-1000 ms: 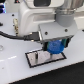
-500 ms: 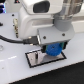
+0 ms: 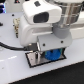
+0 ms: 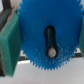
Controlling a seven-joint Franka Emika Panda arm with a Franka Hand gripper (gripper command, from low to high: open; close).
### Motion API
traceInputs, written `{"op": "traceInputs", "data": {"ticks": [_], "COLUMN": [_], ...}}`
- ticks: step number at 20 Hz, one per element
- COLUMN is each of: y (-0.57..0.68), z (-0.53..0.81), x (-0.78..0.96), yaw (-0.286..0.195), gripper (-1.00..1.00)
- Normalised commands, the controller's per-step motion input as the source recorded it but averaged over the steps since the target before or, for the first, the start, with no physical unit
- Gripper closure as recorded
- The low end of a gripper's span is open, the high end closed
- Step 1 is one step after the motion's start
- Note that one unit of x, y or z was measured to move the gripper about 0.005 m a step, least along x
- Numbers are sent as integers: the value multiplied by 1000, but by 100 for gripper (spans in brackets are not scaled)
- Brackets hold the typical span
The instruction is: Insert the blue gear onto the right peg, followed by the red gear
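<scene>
The blue gear [image 3: 54,54] is held between my gripper's fingers, low over the grey plate [image 3: 33,60] with the black border. In the wrist view the blue gear [image 4: 45,22] fills the picture. A dark peg with a pale tip [image 4: 50,50] shows through its centre hole. My gripper [image 3: 51,51] is shut on the gear's rim, with a green finger pad [image 4: 9,42] against one side and the edge of the other pad at the opposite side. Whether this is the right peg cannot be told. The red gear is out of view.
The grey gripper body [image 3: 42,20] hangs over the plate and hides part of it. A black cable [image 3: 10,46] runs across the white table at the exterior view's left.
My gripper has moved down toward the plate with the blue gear in it.
</scene>
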Motion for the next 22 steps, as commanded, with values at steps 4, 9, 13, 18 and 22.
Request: {"op": "traceInputs", "data": {"ticks": [4, 9, 13, 18, 22], "y": [158, 131, 221, 263, 274], "z": [282, 338, 269, 85, -5], "x": [-127, -273, -509, -626, -613], "yaw": [0, 0, 0, 0, 0], "gripper": [-100, -100, -100, -100, -100]}}
